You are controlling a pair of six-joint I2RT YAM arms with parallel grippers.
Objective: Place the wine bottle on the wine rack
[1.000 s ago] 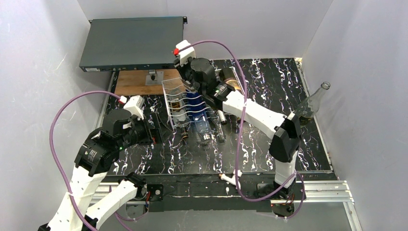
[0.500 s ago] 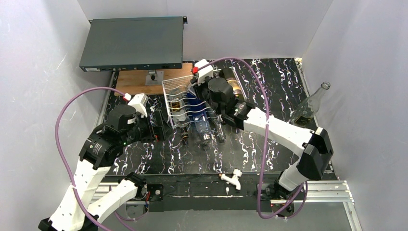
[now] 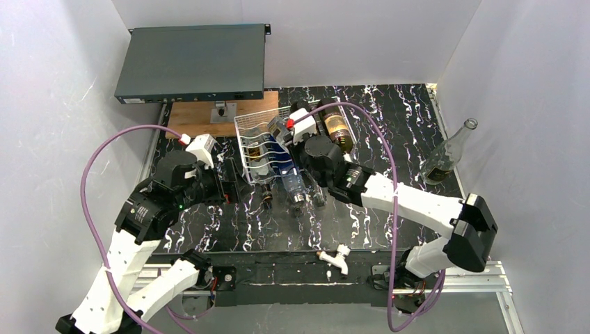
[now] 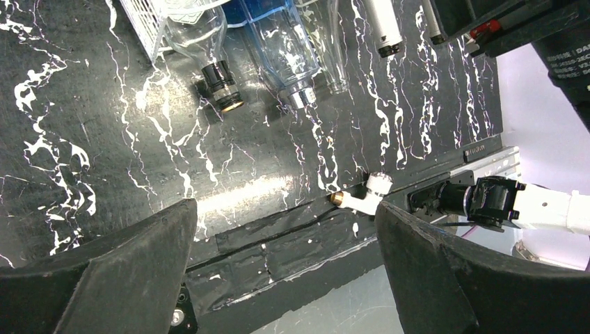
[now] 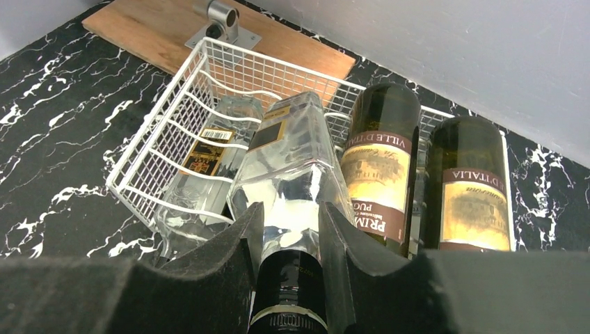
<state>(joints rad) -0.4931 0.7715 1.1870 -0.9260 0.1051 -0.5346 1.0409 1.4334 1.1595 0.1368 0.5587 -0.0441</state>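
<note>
My jaws are matt black. The wine bottle is glossy clear glass; the wine rack, white-coated wire.

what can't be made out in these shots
- Top view: the right gripper and the neck it grips are hidden under its own wrist.
- Right wrist view: the cap of the clear bottle is cut off by the bottom edge.
- Left wrist view: the wine rack is cut off by the top edge.
- Top view: the label on the leaning bottle is too small to read.
</note>
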